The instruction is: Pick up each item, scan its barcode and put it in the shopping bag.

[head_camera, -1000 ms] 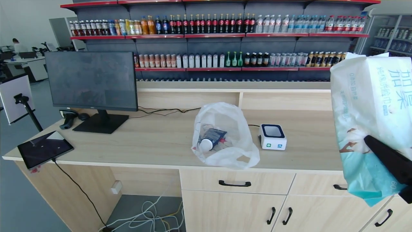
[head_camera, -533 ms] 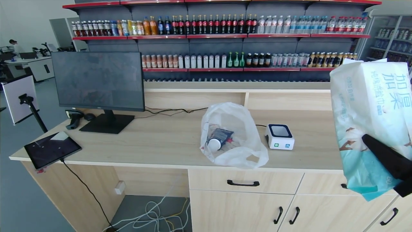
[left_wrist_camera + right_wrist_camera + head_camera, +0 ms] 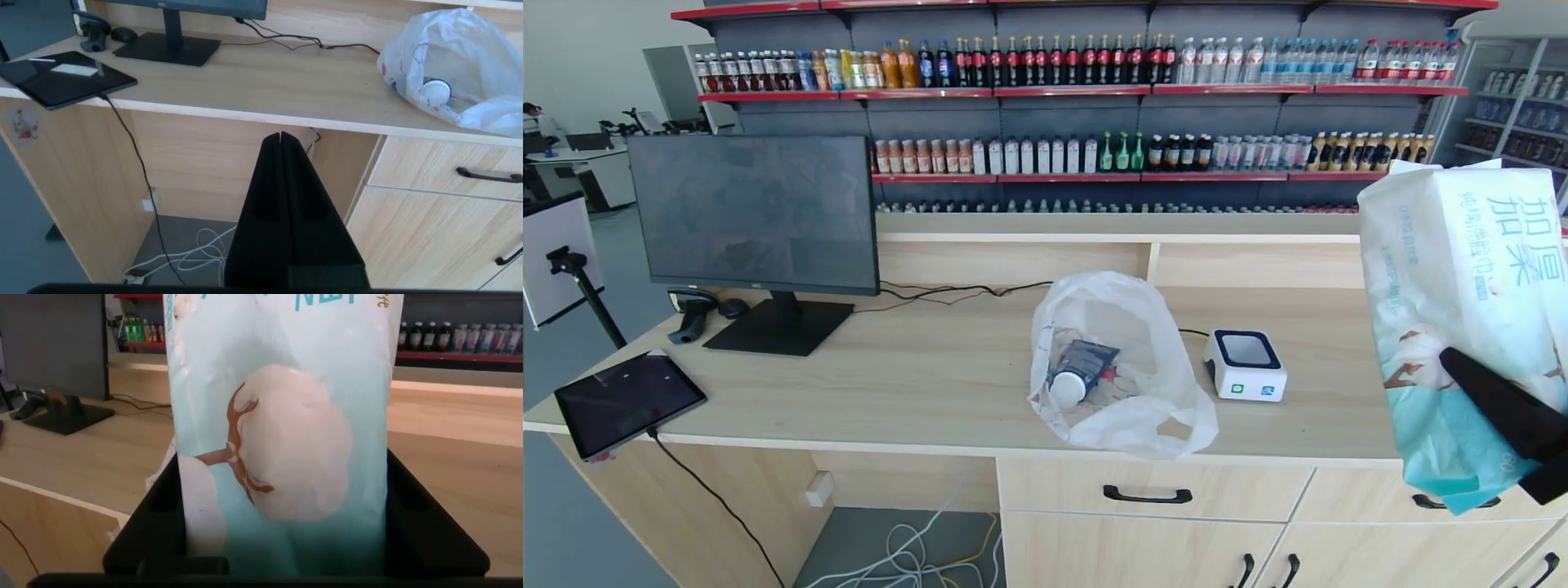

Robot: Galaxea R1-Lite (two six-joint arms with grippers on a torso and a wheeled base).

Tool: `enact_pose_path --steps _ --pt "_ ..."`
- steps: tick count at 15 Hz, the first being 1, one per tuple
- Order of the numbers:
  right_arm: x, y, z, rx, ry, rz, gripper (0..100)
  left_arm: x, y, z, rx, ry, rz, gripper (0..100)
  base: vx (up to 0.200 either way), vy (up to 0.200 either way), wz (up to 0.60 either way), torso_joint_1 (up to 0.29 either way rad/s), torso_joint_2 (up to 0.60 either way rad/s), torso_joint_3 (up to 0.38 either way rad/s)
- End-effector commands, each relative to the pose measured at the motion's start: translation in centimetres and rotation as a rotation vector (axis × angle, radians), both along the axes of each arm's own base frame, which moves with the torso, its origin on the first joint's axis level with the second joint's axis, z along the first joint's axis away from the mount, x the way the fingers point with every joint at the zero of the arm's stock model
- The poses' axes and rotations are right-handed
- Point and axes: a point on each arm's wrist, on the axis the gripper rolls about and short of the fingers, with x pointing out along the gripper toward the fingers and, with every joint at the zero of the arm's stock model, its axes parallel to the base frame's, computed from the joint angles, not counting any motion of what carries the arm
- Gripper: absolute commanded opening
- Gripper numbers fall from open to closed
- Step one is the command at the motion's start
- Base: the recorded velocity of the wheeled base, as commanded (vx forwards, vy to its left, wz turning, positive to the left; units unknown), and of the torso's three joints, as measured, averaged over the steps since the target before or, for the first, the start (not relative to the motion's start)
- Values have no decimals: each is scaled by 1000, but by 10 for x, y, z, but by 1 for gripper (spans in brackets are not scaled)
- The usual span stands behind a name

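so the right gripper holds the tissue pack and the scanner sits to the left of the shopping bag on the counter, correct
Not quite. The scanner sits to the right of the shopping bag on the counter, as the head view shows. The right gripper does hold the tissue pack.

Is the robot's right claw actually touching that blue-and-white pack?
Touching. The right wrist view shows the pack clamped between the black jaws of the right gripper, pressed against both.

Tissue pack [image 3: 1454,269] cropped at edge, bag [image 3: 1112,300] contents veiled
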Motion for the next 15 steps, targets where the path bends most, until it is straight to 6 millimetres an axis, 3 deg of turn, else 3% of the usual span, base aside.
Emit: enact_pose_path --steps 1,7,12,15 --pt "3 2 -3 -12 22 14 0 0 0 0 0 0 1 0 0 0 0 0 0 0" --pt "41 9 10 -23 22 37 0 0 0 0 0 0 1 0 0 0 600 2 -2 2" --pt "98 36 19 -31 27 94 0 0 0 0 -2 0 1 0 0 0 0 0 0 0" --pt "142 56 18 59 62 58 0 0 0 0 -2 0 1 0 0 0 0 0 0 0"
